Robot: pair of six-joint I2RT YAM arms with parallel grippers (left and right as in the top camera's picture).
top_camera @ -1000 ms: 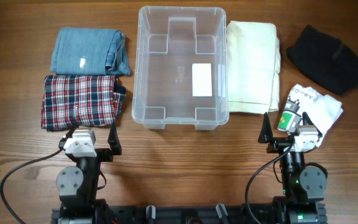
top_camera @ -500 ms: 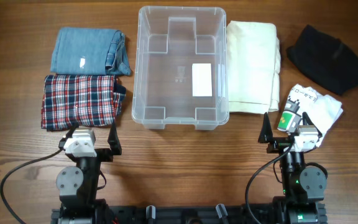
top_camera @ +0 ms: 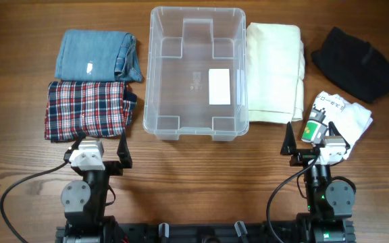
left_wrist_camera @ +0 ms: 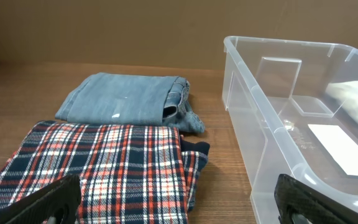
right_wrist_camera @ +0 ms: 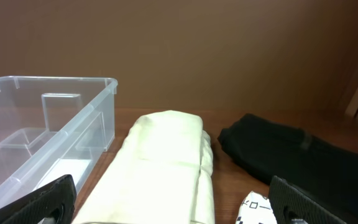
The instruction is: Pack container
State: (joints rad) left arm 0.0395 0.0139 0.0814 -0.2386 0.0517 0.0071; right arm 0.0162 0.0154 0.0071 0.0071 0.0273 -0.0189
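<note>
The clear plastic container [top_camera: 196,20] stands at the table's middle back, with only a white label [top_camera: 219,86] on its floor. It also shows in the left wrist view [left_wrist_camera: 272,46] and the right wrist view [right_wrist_camera: 73,83]. Left of it lie folded blue jeans [top_camera: 93,52] and a folded plaid shirt [top_camera: 83,109]. Right of it lie a folded cream cloth [top_camera: 272,71], a black garment [top_camera: 353,64] and a white printed garment [top_camera: 348,115]. My left gripper [top_camera: 101,152] is open and empty just before the plaid shirt. My right gripper [top_camera: 311,143] is open and empty at the white printed garment.
The wooden table [top_camera: 201,169] has bare room between the container and both arm bases. A brown wall [right_wrist_camera: 185,43] stands behind the table. A black cable [top_camera: 19,185] loops at the front left.
</note>
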